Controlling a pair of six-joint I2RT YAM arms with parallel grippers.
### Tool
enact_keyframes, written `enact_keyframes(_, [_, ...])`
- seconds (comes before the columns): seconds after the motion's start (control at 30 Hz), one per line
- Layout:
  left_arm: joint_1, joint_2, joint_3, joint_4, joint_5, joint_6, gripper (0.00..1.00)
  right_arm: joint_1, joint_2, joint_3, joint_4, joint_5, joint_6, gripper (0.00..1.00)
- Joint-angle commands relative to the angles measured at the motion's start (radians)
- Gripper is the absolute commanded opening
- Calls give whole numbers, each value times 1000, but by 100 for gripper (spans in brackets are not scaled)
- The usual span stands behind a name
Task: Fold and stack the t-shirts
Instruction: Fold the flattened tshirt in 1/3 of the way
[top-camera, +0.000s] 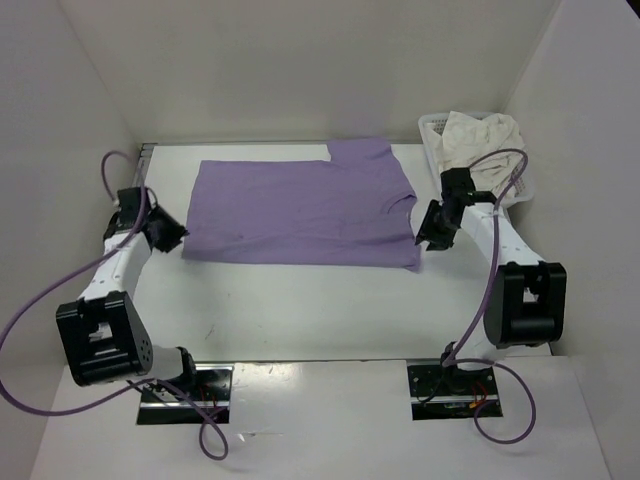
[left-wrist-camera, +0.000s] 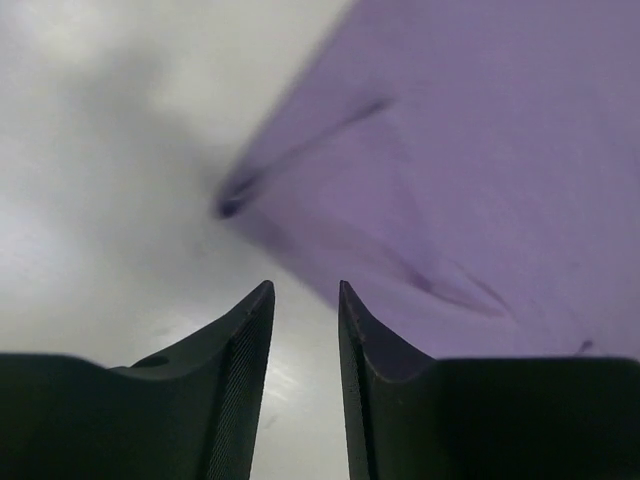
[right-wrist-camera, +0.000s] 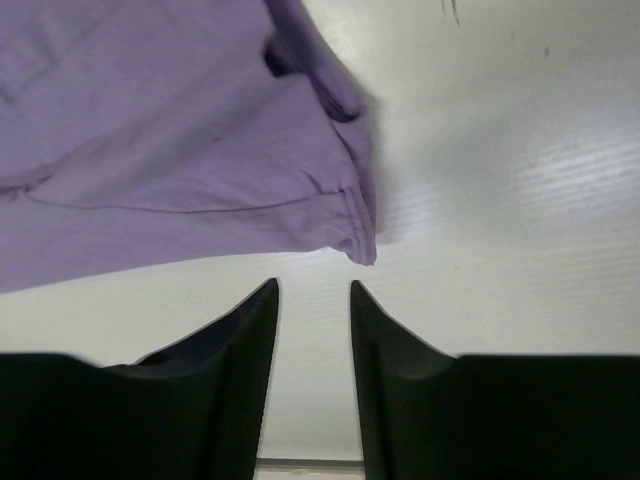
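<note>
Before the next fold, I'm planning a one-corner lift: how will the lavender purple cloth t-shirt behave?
Probably floppy: the lavender purple cloth t-shirt lies flat with soft creases at its hem, so a lifted corner would likely drape and unfold. Likely light, since its layers look thin. Pushed across the white table, it may bunch rather than slide.

White arm links (top-camera: 118, 262), black joint housings (top-camera: 525, 300), looping purple cables (top-camera: 490, 280), black jaws

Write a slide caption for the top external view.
Lavender t-shirt spread on table, left pincer and right pincer open at its ends.
</note>
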Motion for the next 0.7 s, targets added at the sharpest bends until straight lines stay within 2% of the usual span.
enact_keyframes(0.0, [-148, 54, 185, 25, -73, 77, 40, -5, -76, 101, -18, -24, -3, 38])
enact_keyframes(0.07, [-222, 103, 198, 39, -49, 53, 39, 23, -57, 101, 42, -70, 6, 23])
enact_keyframes(0.13, [-277, 134, 184, 80, 2, 28, 31, 108, -19, 87, 118, -122, 49, 7])
enact_keyframes(0.2, [-323, 181, 169, 91, 2, 9, 28, 179, 54, 66, 177, -133, 96, 1])
enact_keyframes(0.27, [-387, 220, 135, 113, 2, 9, 27, 259, 117, 57, 281, -147, 130, 0])
enact_keyframes(0.33, [-403, 253, 110, 146, 30, -1, 27, 307, 157, 47, 365, -147, 170, 0])
enact_keyframes(0.43, [-412, 283, 61, 187, 59, -26, 27, 340, 246, 87, 392, -156, 181, 0])
enact_keyframes(0.53, [-412, 310, 26, 200, 25, -26, 27, 350, 308, 87, 429, -124, 190, 0])
enact_keyframes(0.67, [-345, 321, -31, 180, 48, -26, 25, 350, 342, 42, 429, -87, 204, 0])
